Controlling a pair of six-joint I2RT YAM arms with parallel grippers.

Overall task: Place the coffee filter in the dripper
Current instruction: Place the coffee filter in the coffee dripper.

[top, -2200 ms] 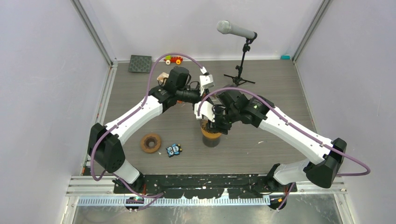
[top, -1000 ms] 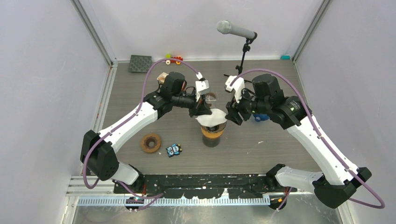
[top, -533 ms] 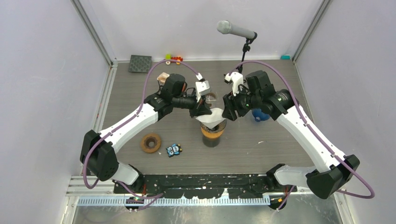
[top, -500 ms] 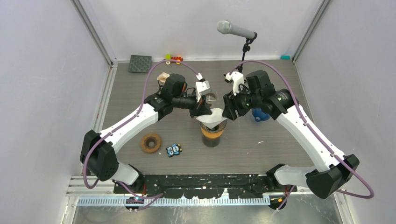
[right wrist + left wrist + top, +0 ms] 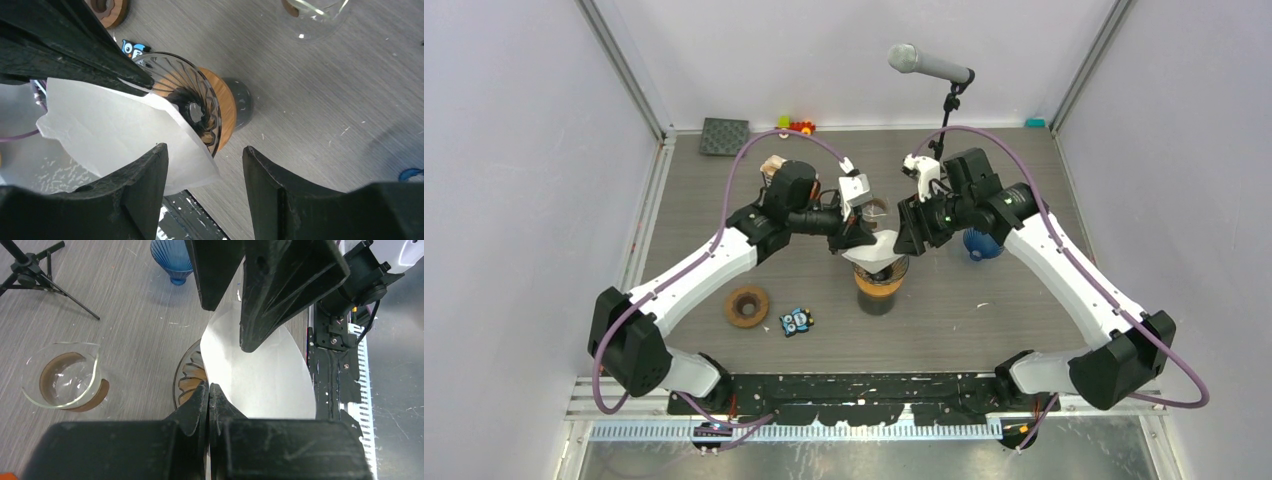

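Two end effectors meet above the dripper (image 5: pixel 200 100). The left end effector (image 5: pixel 209 387) has its fingers pressed together on the near edge of the coffee filter (image 5: pixel 265 375), pinching it. The filter is a white paper fan, smooth and uncreased, with a curved outer edge and a straight folded side. It hangs tilted from the pinch and is not seated. In the right wrist view its lower corner overlaps the dripper's rim, while most of the sheet lies off to one side of the mouth. The dripper stands directly below the pinch: a clear ribbed glass cone in a wooden collar on a dark base, upright on the bench (image 5: pixel 754 250). Just past the filter, the right end effector (image 5: pixel 203 147) has its fingers spread, one on each side of the paper's far edge; whether either touches it cannot be told. Farther out from the left end effector are a glass server (image 5: pixel 65 377), then a blue cup (image 5: pixel 172 260) and a microphone stand (image 5: pixel 35 270).
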